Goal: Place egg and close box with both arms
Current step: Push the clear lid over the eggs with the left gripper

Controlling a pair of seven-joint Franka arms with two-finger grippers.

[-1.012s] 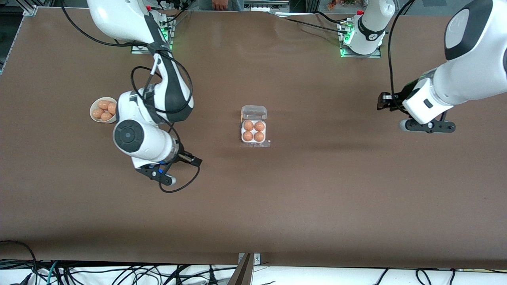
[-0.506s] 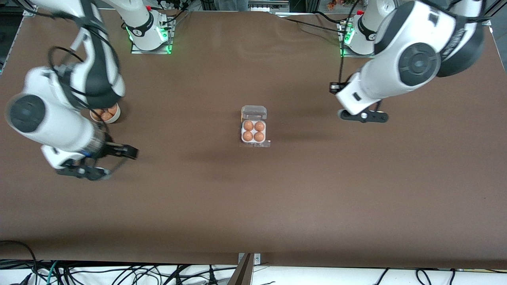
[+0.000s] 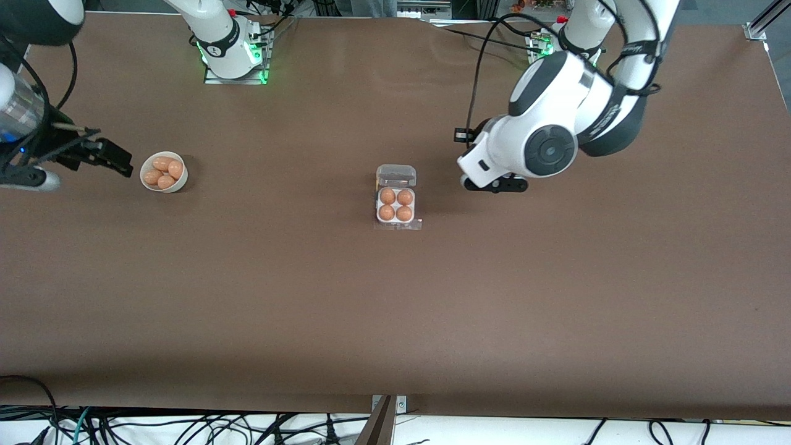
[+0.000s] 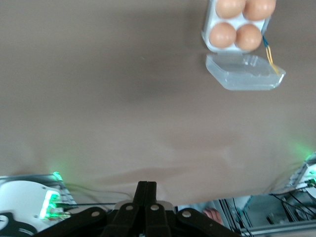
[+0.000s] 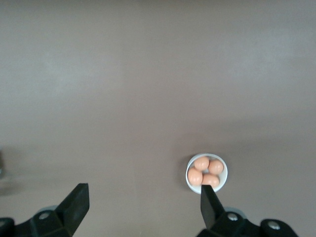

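The right arm's black two-finger end effector (image 3: 37, 167) hangs over the brown counter (image 3: 395, 309) at the right arm's end, just beside the small round white bowl (image 3: 179, 182); its fingers (image 5: 79, 202) are spread wide apart and hold nothing. The bowl contains four tan-orange eggs (image 3: 164, 172). Near the middle of the counter stands the small square white egg box (image 3: 395, 215), well apart from the bowl. All four cells are filled with smooth tan-orange eggs (image 3: 395, 204), and the hinged clear plastic lid (image 3: 396, 175) lies open flat on the side of the box that is farther from the front camera. The left arm's black end effector (image 3: 494, 183) hangs over the counter near the box, toward the left arm's end; its fingers (image 4: 146, 197) are pressed together and carry nothing.
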